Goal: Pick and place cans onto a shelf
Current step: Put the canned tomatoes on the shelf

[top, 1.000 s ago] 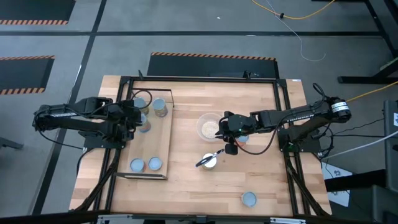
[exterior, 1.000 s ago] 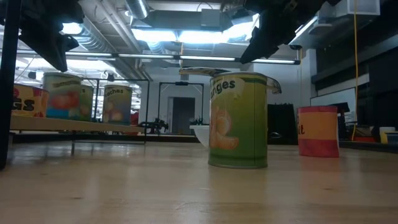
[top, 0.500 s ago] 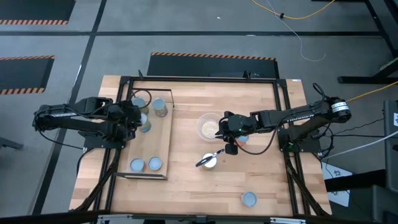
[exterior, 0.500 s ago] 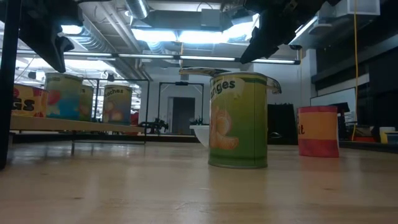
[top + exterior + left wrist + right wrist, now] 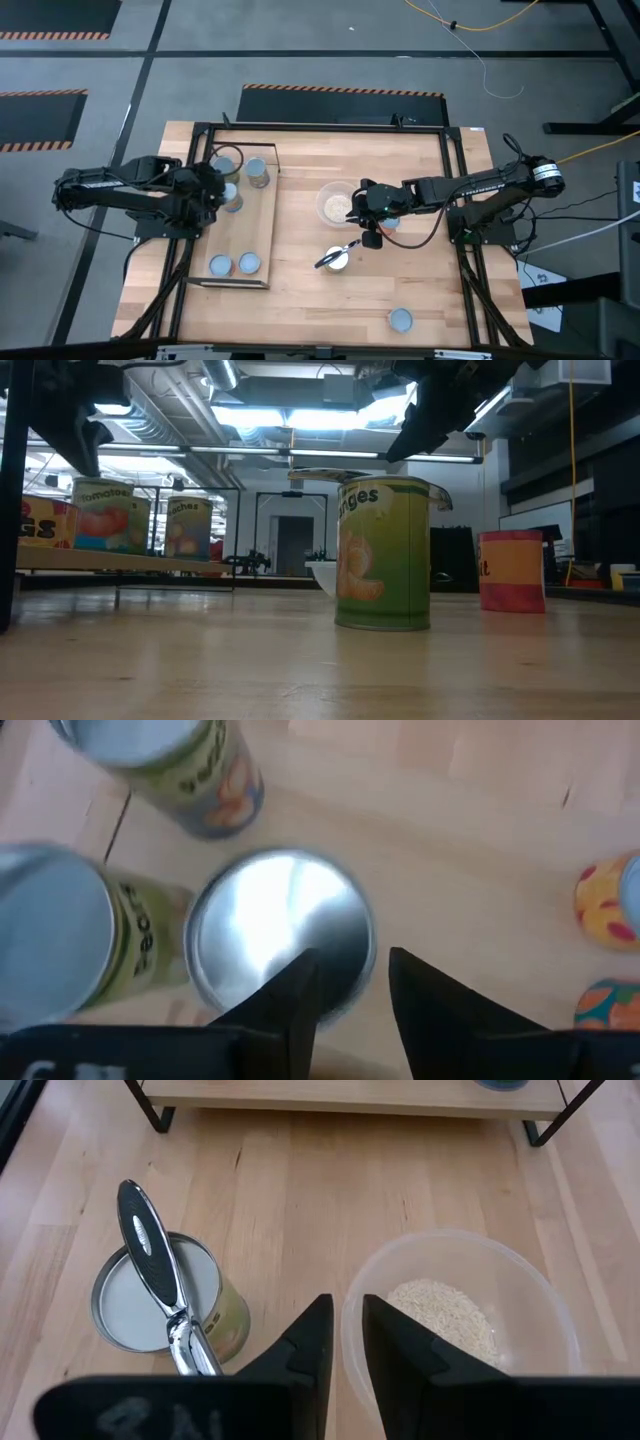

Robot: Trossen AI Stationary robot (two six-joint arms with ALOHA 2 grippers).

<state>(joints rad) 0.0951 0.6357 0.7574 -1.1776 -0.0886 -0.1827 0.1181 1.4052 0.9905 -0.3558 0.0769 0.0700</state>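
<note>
The shelf [image 5: 256, 228] stands at the table's left with several cans on it, among them a silver-topped can [image 5: 270, 935] right below my left gripper [image 5: 352, 960]. That gripper [image 5: 215, 192] is open; one finger [image 5: 300, 985] shows over the can's top, the other beyond its rim. In the low view this can [image 5: 108, 515] bears a tomato label. My right gripper [image 5: 347, 1305] hovers mid-table, narrowly open and holding nothing. It is above the bare wood between a green oranges can [image 5: 150, 1305], which has a utensil [image 5: 150, 1255] lying on its top, and the grain bowl [image 5: 455, 1315]. My left gripper comes at the tomato can's top from above, slanting down. Whether either finger touches the top or the rim [image 5: 365, 935], I cannot tell. The can stands upright on the shelf board.
A red can [image 5: 512, 570] stands on the table under my right arm. Another can [image 5: 400, 320] is near the front edge. Two cans [image 5: 235, 264] sit at the shelf's near end. Black frame rails [image 5: 455, 200] run along the table's sides.
In the low view the tomato can under my left gripper shows a different face of its label than a second ago: it has turned about on the shelf. My left gripper has rolled a little in place above it.
</note>
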